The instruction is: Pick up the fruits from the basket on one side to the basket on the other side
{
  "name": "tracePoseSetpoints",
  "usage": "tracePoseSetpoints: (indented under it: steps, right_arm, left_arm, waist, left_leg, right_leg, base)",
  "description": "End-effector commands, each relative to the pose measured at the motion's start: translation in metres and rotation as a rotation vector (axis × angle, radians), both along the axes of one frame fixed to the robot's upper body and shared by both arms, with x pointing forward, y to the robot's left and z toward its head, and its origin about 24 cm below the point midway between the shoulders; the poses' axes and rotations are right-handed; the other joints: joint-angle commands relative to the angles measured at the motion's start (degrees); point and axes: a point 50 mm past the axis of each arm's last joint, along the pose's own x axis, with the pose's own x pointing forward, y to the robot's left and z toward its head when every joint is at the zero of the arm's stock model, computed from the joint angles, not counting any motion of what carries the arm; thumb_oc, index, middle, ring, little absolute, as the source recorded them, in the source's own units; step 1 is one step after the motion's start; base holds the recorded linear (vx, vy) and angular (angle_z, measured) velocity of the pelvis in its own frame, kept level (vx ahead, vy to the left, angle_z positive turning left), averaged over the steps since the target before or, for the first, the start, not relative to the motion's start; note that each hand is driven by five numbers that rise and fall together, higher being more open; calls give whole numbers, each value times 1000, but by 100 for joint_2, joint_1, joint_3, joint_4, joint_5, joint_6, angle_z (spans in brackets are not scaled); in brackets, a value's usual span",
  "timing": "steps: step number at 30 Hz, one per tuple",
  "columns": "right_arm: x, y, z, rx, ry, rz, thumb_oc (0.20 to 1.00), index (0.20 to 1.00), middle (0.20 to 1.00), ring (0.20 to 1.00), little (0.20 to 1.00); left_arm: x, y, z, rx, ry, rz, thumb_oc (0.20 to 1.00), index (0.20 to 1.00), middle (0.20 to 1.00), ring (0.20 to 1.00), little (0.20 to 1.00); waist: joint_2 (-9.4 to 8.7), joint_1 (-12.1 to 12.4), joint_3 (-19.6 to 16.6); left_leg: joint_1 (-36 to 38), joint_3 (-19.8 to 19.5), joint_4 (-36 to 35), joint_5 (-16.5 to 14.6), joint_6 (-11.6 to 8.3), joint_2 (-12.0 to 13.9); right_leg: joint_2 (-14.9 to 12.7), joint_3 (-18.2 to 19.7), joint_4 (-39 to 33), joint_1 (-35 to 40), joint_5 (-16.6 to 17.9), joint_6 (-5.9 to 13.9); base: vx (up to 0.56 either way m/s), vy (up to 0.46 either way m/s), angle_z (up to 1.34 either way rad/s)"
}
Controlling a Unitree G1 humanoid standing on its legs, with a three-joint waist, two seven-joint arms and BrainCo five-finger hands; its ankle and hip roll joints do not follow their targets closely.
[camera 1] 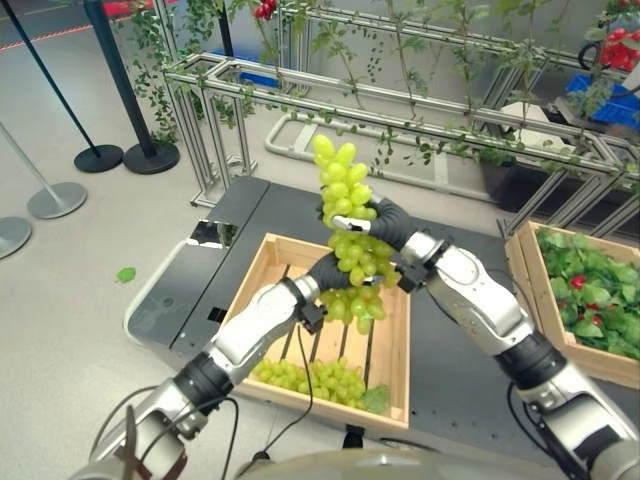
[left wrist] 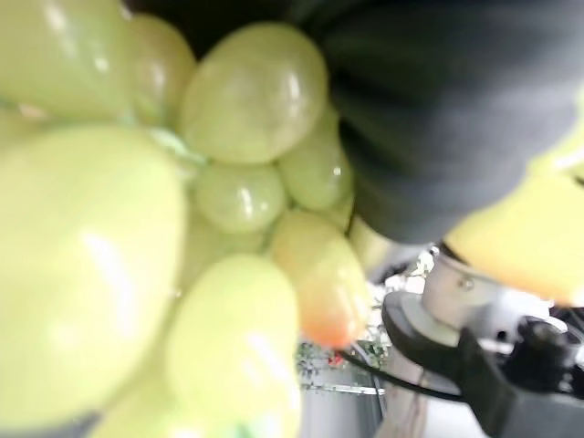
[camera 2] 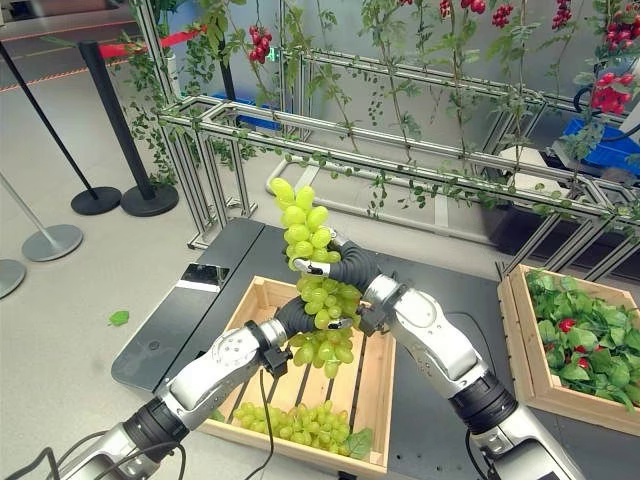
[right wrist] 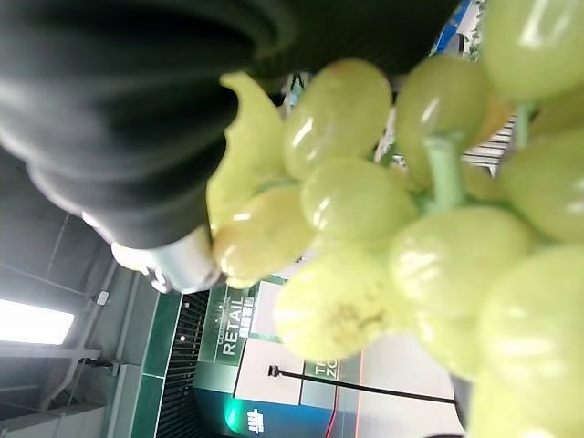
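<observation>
A long bunch of green grapes (camera 1: 348, 232) is held upright in the air above the wooden crate (camera 1: 392, 352) that stands on the dark worktop (camera 1: 455, 385), both hands meeting on it. The left robot hand (camera 1: 330, 271) sits against the lower half of the bunch, at about 7 o'clock from its middle, and the right robot hand (camera 1: 383, 222) presses in from about 3 o'clock, a silver finger showing across the grapes there; each looks wrapped round the cluster, though the berries bury most of the fingers, and both wrist views show grapes pressed right against the dark covers. A second bunch of grapes (camera 1: 312, 376) lies in the near end of the same crate. The other crate (camera 1: 528, 280), lined with leaves and a few red fruits (camera 1: 577, 283), waits well apart at 3 o'clock. The bunch looks fairly heavy for its size and floppy, since the berries hang on thin stems and the top third stands free above both hands and could tip over. The skins look smooth and slippery, and a hard squeeze would likely burst or shed grapes. A cradling hold under the thick middle seems safer than a pinch on single berries.
</observation>
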Motion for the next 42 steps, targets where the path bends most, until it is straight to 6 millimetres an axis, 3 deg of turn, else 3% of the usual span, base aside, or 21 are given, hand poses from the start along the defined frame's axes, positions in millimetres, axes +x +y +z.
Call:
tracePoseSetpoints:
  steps: [1,10,11,12,19,22,23,24,25,26,28,29,31,32,34,35,37,38,41,42]
  right_arm:
    - [-7,-4,33,127,-164,-11,200,200,200,200,200]
    - [-6,-10,29,128,-150,-41,200,200,200,200,200]
    - [-6,-10,29,128,-150,-42,388,388,388,388,388]
    - [-6,-11,29,124,-152,-49,1000,1000,1000,1000,1000]
    - [-6,-32,30,107,-184,-138,1000,1000,1000,1000,1000]
    - [-8,-68,25,90,-213,-316,1000,1000,1000,1000,1000]
    - [-17,-98,15,29,-228,-465,1000,1000,1000,1000,1000]
    - [-18,-98,15,29,-228,-465,1000,1000,1000,1000,1000]
    - [-26,-127,-6,22,-165,-613,1000,1000,1000,1000,1000]
    - [-26,-127,-6,22,-165,-613,1000,1000,1000,1000,1000]
    - [-41,-159,-32,15,-70,-777,1000,1000,1000,1000,1000]
    - [-41,-159,-32,16,-70,-777,1000,1000,1000,1000,1000]
    - [-72,-201,-81,25,118,-1020,1000,1000,1000,1000,1000]
    - [-72,-201,-81,25,118,-1019,1000,1000,1000,1000,1000]
    - [-87,-210,-102,21,207,-1082,1000,1000,1000,1000,1000]
    - [-93,-212,-120,23,280,-1133,1000,1000,1000,1000,1000]
    - [-92,-211,-122,8,287,-1124,1000,1000,1000,1000,1000]
    - [-88,-209,-122,9,283,-1120,1000,1000,1000,1000,1000]
    - [-84,-201,-125,-3,299,-1082,1000,1000,1000,1000,1000]
    - [-84,-200,-126,-17,303,-1067,1000,1000,1000,1000,1000]
  left_arm:
    - [11,-5,24,-67,-95,-10,200,200,200,200,200]
    - [9,-3,22,-85,-77,-1,200,200,200,200,200]
    - [9,-3,22,-85,-77,-1,200,200,200,200,200]
    - [9,-2,22,-90,-79,3,200,200,200,200,200]
    - [9,13,28,-117,-97,47,200,200,200,200,200]
    - [9,44,30,-136,-116,149,200,200,200,200,200]
    - [7,74,33,-166,-139,258,200,200,200,200,200]
    - [7,74,33,-165,-138,258,200,200,200,200,200]
    - [2,98,33,-206,-140,351,200,200,200,200,200]
    - [1,98,33,-206,-140,351,200,200,200,200,200]
    - [-8,125,35,-223,-161,452,200,200,200,200,200]
    - [-8,125,35,-222,-160,452,200,200,200,200,200]
    - [-24,157,43,-225,-230,568,200,200,200,200,200]
    - [-25,157,43,-225,-230,568,200,200,200,200,200]
    - [-28,166,46,-222,-264,614,200,200,200,200,200]
    - [-31,175,52,-201,-315,668,200,200,200,200,200]
    - [-32,179,55,-196,-336,698,200,200,200,200,200]
    - [-32,182,57,-201,-354,717,200,200,200,200,200]
    - [-34,185,58,-210,-367,760,200,200,200,200,200]
    - [-35,186,60,-199,-390,776,200,200,200,200,200]
  waist:
    - [-335,10,-134]
    - [-302,0,-130]
    - [-302,1,-130]
    - [-297,-4,-119]
    - [-280,-30,-52]
    - [-239,-71,67]
    - [-183,-122,166]
    - [-189,-118,146]
    - [-153,-185,215]
    - [-162,-183,195]
    - [-146,-247,246]
    - [-156,-244,227]
    - [-181,-374,332]
    - [-184,-372,323]
    - [-203,-447,412]
    - [-220,-501,543]
    - [-210,-499,613]
    - [-169,-472,643]
    - [41,-258,599]
    - [114,-167,522]
  left_leg:
    - [-385,-191,240,-270,302,-278]
    - [-362,-147,248,-294,324,-296]
    - [-361,-147,248,-294,324,-296]
    - [-361,-139,271,-304,323,-289]
    - [-458,-43,631,-471,347,-320]
    - [-648,154,1051,-675,418,-365]
    - [-694,299,1136,-764,505,-379]
    - [-714,307,1126,-744,507,-385]
    - [-783,421,1138,-780,585,-412]
    - [-805,428,1128,-757,587,-417]
    - [-834,510,1113,-815,667,-479]
    - [-854,519,1102,-791,668,-485]
    - [-879,615,1034,-820,739,-608]
    - [-884,620,1036,-821,741,-610]
    - [-952,665,1025,-793,734,-657]
    - [-1052,782,1031,-742,732,-669]
    - [-1142,841,1060,-683,720,-603]
    - [-1264,893,1109,-613,704,-504]
    - [-1398,933,973,-262,654,-297]
    - [-1425,893,873,-140,695,-255]
  right_leg:
    - [-425,-153,621,236,-983,683]
    - [-433,-52,585,242,-951,689]
    - [-433,-51,585,243,-951,689]
    - [-435,-39,595,241,-955,690]
    - [-464,77,626,202,-919,718]
    - [-525,357,720,36,-841,789]
    - [-572,593,773,-119,-749,867]
    - [-577,601,769,-145,-734,867]
    - [-628,793,845,-337,-640,957]
    - [-633,801,840,-364,-624,956]
    - [-686,935,896,-498,-578,1040]
    - [-691,945,889,-523,-561,1039]
    - [-815,1122,956,-713,-471,1141]
    - [-817,1128,960,-721,-472,1143]
    - [-860,1187,946,-846,-390,1168]
    - [-900,1254,923,-1044,-132,1221]
    - [-897,1276,987,-1166,-72,1245]
    - [-835,1207,1174,-1271,-178,1214]
    - [-715,524,2087,-987,-990,972]
    - [-473,623,2953,-665,-1500,889]
  base:
    - [-23,13,4]
    - [-3,2,0]
    - [0,0,0]
    - [0,0,0]
    - [-7,19,-4]
    - [-98,137,-28]
    - [-136,184,-47]
    - [-201,256,-68]
    - [-109,126,-69]
    - [-146,187,-88]
    - [-82,133,-60]
    - [-94,166,-43]
    - [-121,194,-59]
    - [-119,140,-49]
    - [-179,90,-21]
    - [-204,70,-9]
    - [-208,11,-19]
    - [-257,0,-37]
    - [-181,2,-40]
    - [-102,-40,-30]
